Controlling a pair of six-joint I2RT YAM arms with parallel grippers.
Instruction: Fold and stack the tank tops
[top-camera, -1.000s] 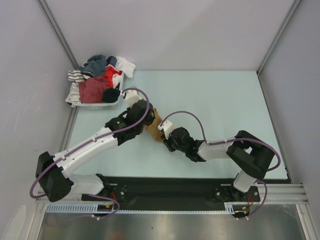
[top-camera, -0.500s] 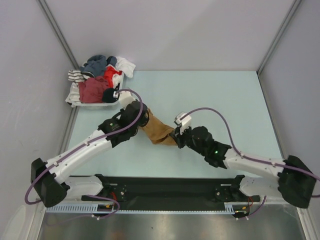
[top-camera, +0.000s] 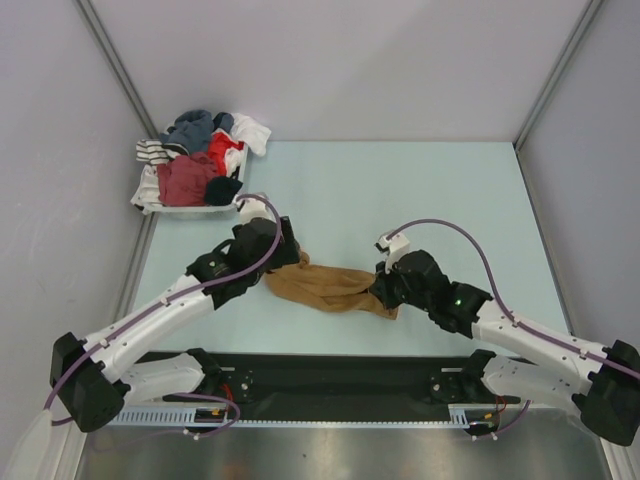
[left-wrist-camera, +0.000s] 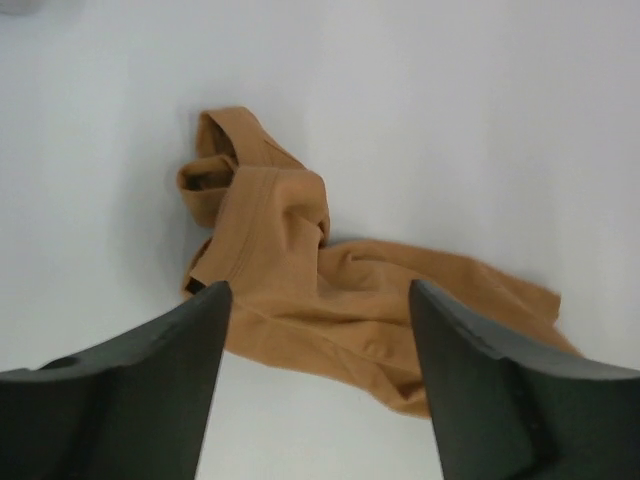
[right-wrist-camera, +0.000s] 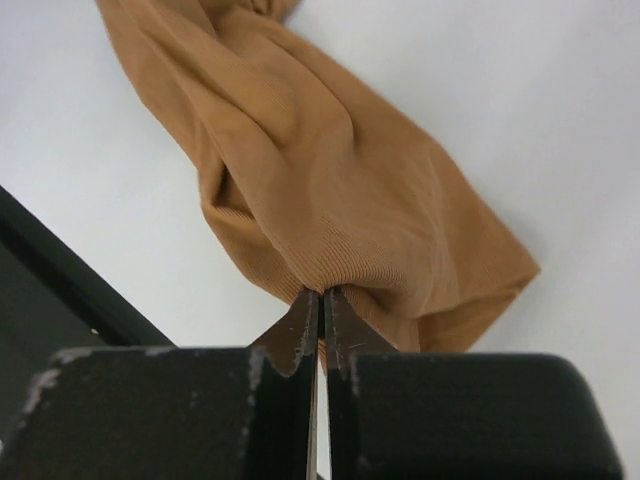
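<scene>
Spreading the tan top (top-camera: 325, 285) was in hand: the right end effector (right-wrist-camera: 320, 300) pinched its edge, and the wide left end effector (left-wrist-camera: 320, 295) probably needed another corner next.

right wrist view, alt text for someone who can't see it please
The right gripper is shut on an edge of a tan-brown tank top, which trails away bunched and wrinkled across the pale table. A black strip crosses the lower left corner.
</scene>
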